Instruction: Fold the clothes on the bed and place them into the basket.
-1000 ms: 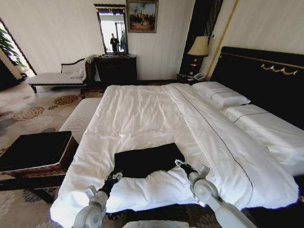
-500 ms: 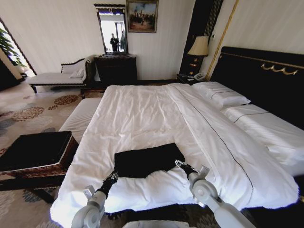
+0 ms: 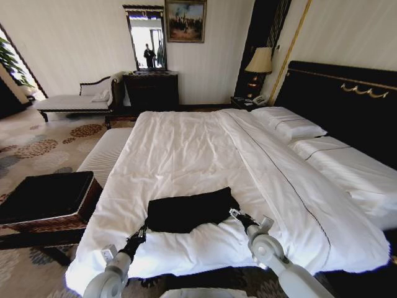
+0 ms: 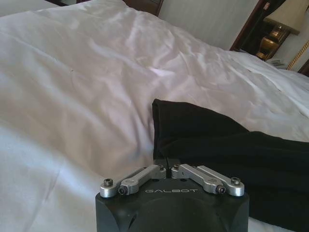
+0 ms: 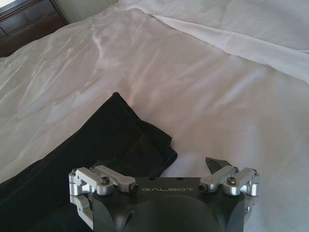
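The black T-shirt (image 3: 189, 210) lies folded on the white bed (image 3: 186, 149) near its foot, and the basket (image 3: 46, 202) sits off the bed to my left. My left pincer (image 3: 141, 234) is closed at the shirt's near left edge. My right pincer (image 3: 236, 215) is spread open at the shirt's right corner.

Left arm: reaching forward, low.
Left gripper (image 3: 142, 231): fingers closed together.
Right arm: reaching forward, low.
Right gripper (image 3: 234, 213): fingers spread apart.
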You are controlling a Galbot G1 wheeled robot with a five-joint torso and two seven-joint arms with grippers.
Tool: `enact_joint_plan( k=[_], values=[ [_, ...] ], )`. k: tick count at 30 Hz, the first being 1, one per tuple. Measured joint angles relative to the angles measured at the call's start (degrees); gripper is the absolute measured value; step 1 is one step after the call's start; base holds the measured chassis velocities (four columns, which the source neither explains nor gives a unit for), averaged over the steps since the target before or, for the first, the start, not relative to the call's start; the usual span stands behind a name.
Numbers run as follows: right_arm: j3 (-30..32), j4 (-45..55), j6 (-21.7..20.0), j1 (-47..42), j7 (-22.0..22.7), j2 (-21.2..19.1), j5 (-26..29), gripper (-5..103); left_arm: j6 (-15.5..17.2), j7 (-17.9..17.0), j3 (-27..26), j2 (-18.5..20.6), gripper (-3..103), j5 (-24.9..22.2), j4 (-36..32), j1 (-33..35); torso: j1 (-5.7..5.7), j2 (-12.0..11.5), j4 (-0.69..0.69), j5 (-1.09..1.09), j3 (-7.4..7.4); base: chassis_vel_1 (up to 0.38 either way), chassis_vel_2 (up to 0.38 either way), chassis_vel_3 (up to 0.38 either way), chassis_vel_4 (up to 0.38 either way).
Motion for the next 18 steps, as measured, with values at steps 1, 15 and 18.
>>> enact_joint_plan(
  k=[1,15,18],
  values=[
    [0.0,0.0,0.0,0.0,0.0,0.0,0.0,100,0.0,0.0,0.0,0.0,0,0.0,0.0,0.0,0.0,0.0,0.0,0.0,0.0,0.0,0.0,0.0,0.0],
    [1.05,1.33,2.16,-0.85,-2.21,0.91,4.04,98,-1.59,0.14,0.23,-0.37,41,1.86,0.64,0.52,0.0,0.0,0.0,0.0,0.0,0.0,0.0,0.0,0.0],
    [1.04,1.45,2.17,-0.61,-2.17,1.04,5.17,88,-1.89,0.13,-0.33,-0.45,47,1.54,0.32,0.44,0.0,0.0,0.0,-0.01,0.0,0.0,0.0,0.0,0.0]
  ],
)
